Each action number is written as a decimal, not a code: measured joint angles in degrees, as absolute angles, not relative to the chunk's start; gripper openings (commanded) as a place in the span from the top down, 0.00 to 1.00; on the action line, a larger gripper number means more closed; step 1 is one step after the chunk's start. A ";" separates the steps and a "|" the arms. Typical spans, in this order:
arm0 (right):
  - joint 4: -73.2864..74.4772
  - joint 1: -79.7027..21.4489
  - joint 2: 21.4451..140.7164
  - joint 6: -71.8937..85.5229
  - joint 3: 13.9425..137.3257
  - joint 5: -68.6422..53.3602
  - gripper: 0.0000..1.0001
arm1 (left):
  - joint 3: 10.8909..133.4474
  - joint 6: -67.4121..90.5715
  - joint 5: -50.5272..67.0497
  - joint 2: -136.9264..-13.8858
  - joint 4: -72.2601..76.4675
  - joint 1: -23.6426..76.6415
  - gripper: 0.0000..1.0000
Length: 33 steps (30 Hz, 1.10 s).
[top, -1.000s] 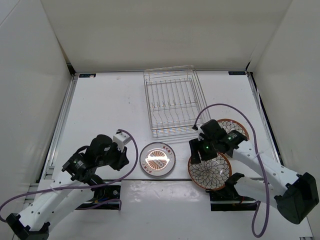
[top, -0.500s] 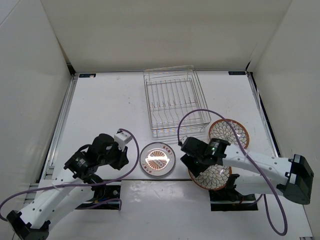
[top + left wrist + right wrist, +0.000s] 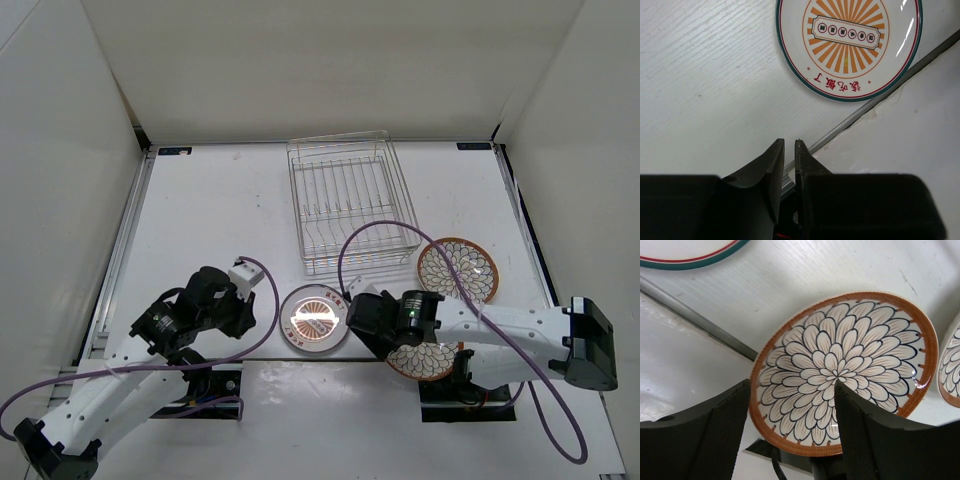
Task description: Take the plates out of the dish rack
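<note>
- The table (image 3: 220, 220) fills the middle of the top view, and all three plates lie flat on it.
- The dish rack (image 3: 350, 205) stands at upper centre; no plate is seen between its divider wires, so the unloading is judged to be complete or nearly so.
- The right arm (image 3: 500, 325) has been swung over the last second from between the two brown-rimmed plates toward the lower centre, which is read as an approach to grip the near plate.
- The left arm (image 3: 120, 385) is kept at lower left, almost unmoved.
- The near brown-rimmed plate (image 3: 432, 360) is found at lower right of centre, face up across the table seam and partly hidden by the arm.
- The far brown-rimmed plate (image 3: 458, 268) is seen just above and to the right of it, apart from the rack.
- The grey-rimmed plate (image 3: 315, 318) lies at lower centre, below the rack.
- The right gripper (image 3: 790, 387) is held wide above the near plate, with nothing gripped.
- The left gripper (image 3: 788, 150) is narrowed to a slit and holds nothing.
</note>
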State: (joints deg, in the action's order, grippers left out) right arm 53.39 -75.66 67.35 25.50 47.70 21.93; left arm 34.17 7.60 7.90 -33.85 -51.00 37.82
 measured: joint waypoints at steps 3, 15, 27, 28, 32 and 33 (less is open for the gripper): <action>52.12 -77.41 68.42 25.76 47.90 21.96 0.29 | 34.17 7.62 7.14 -33.65 -50.98 37.82 0.73; 52.40 -80.44 78.37 34.72 46.63 28.77 0.36 | 34.17 7.81 5.87 -33.63 -51.00 37.82 0.71; 51.57 -80.75 81.84 41.32 42.22 30.11 0.82 | 34.17 7.99 5.28 -33.56 -51.00 37.82 0.67; 51.24 -80.77 82.15 41.58 42.24 29.95 0.89 | 34.17 7.99 5.28 -33.54 -51.00 37.82 0.67; 57.71 -81.41 82.17 40.99 44.91 33.76 1.00 | 34.17 7.99 5.26 -33.54 -51.00 37.82 0.67; 58.61 -81.32 82.06 40.88 45.47 34.02 1.00 | 34.17 7.99 5.26 -33.54 -51.00 37.82 0.66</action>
